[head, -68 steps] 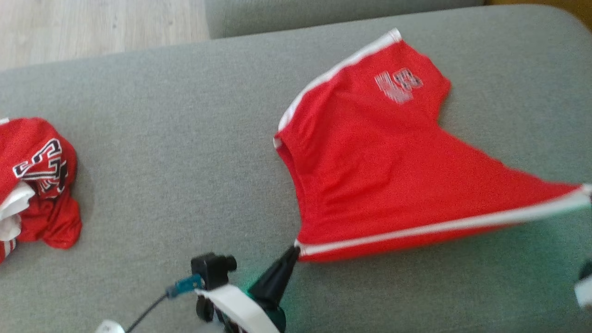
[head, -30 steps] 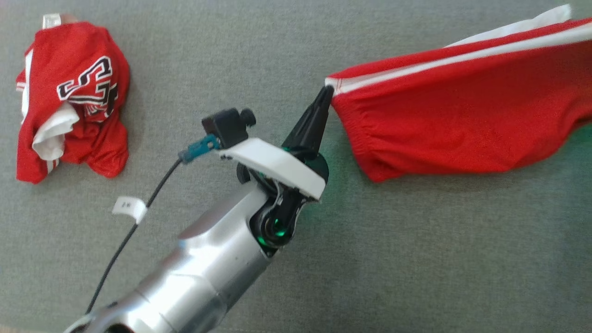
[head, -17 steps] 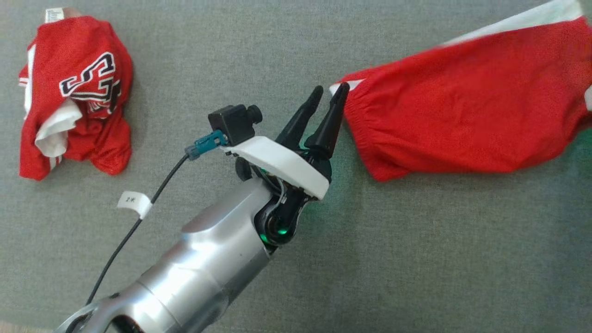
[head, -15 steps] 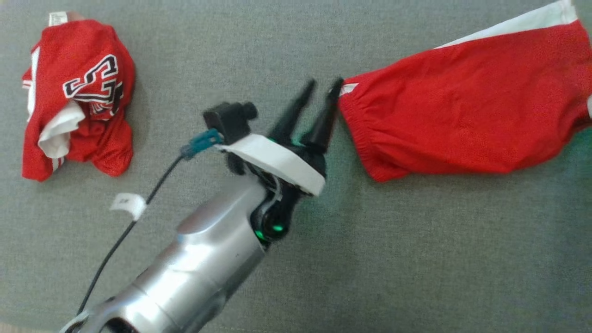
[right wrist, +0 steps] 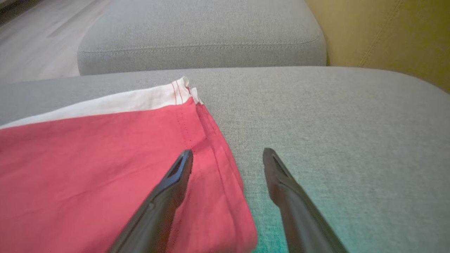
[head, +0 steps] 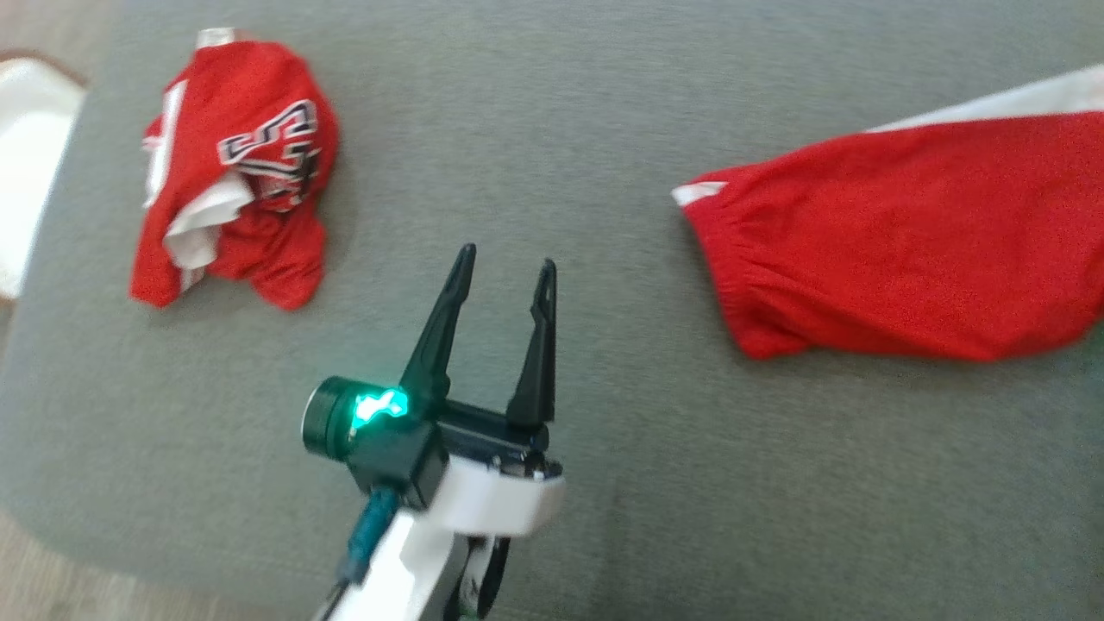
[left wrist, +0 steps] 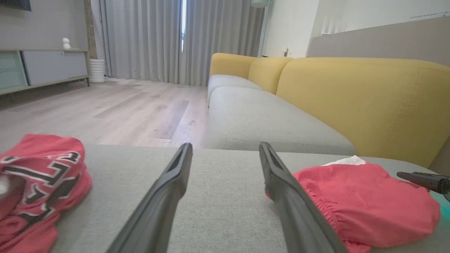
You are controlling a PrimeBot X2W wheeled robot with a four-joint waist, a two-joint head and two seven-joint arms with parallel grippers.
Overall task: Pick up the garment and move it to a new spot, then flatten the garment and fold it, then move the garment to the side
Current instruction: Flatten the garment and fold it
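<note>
The garment (head: 906, 250) is a pair of red shorts with white trim, lying folded and slack on the grey sofa cushion (head: 604, 103) at the right of the head view. My left gripper (head: 507, 257) stands open, well left of the elastic waistband and touching nothing. In the left wrist view the garment (left wrist: 365, 203) lies just right of my open left gripper (left wrist: 225, 147). My right gripper (right wrist: 228, 152) is open, its left finger over the garment's (right wrist: 88, 168) hemmed edge and its right finger over bare cushion.
A second, crumpled red jersey (head: 237, 172) with black-and-white lettering lies at the cushion's far left. A white object (head: 26, 147) sits beyond the left edge. A yellow backrest (left wrist: 351, 98) rises behind the sofa, and wooden floor (left wrist: 105, 112) lies beyond it.
My left gripper opened, let go of the garment's waistband corner and drew back to the left. The garment lies folded on the cushion. The head camera also shifted.
</note>
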